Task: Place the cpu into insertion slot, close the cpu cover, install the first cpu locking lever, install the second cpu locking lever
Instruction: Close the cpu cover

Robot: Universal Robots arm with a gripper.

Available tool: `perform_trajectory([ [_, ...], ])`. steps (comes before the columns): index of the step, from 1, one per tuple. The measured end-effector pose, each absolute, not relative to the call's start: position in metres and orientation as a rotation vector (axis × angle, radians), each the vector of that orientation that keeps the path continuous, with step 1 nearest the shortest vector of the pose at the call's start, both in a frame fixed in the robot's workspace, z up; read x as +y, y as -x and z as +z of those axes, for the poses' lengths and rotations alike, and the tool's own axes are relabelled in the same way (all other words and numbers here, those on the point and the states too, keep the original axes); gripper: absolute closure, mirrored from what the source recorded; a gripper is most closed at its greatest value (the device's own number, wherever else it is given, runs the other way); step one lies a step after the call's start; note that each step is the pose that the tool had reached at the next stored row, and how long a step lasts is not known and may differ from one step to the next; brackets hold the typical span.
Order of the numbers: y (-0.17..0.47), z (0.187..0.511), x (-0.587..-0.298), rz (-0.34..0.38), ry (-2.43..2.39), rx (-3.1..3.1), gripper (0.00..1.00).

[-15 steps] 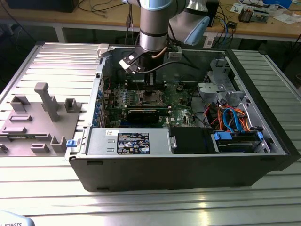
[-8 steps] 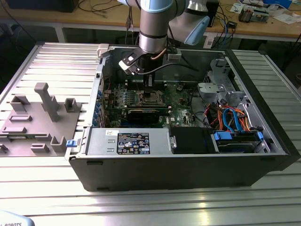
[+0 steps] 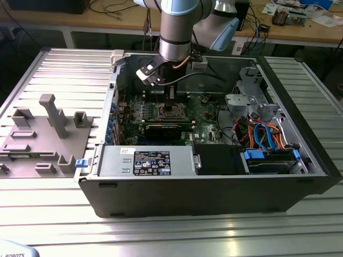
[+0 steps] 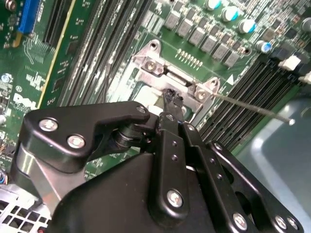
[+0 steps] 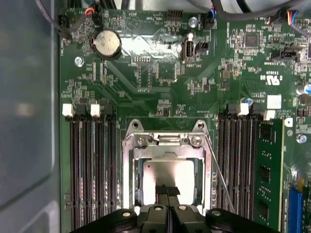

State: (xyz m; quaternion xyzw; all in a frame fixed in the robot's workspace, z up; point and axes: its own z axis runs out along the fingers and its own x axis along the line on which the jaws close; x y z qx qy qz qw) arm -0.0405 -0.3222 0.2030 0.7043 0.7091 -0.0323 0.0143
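Presently: gripper (image 5: 167,190), jaws together with nothing seen between them, tips low over the cpu (image 5: 170,174) seated in the insertion slot (image 5: 137,187). cpu cover (image 5: 127,174) frames it, probably being pressed flat. Locking lever (image 5: 216,170) stands unlatched.

The grey cylindrical arm (image 3: 174,32), fitted with pale blue joint caps, stands vertical with its wrist pointing straight down. Directly above the claw (image 4: 171,99), a black bolted linkage assembly, sits the wrist flange. Both slender black fingers (image 5: 162,190) are pressed together, tips meeting without a visible gap. Linkage bars fan outward behind the tips.
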Motion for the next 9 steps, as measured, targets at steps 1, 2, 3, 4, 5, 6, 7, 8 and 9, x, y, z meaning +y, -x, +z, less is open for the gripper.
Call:
perform_trajectory([
  [1, 0.039, 0.203, -0.322, -0.101, -2.192, 2.208, 0.89],
  [2, 0.038, 0.203, -0.322, -0.101, -2.192, 2.208, 0.89],
  [3, 0.037, 0.204, -0.322, -0.100, -2.192, 2.208, 0.89],
  [4, 0.036, 0.205, -0.322, -0.098, -2.193, 2.208, 0.89],
  [5, 0.034, 0.205, -0.322, -0.098, -2.193, 2.208, 0.89],
  [6, 0.032, 0.206, -0.322, -0.101, -2.194, 2.209, 0.89],
  [7, 0.030, 0.207, -0.322, -0.104, -2.194, 2.210, 0.89],
  [8, 0.029, 0.207, -0.322, -0.105, -2.195, 2.211, 0.89],
  [9, 0.027, 0.208, -0.322, -0.106, -2.196, 2.211, 0.89],
])
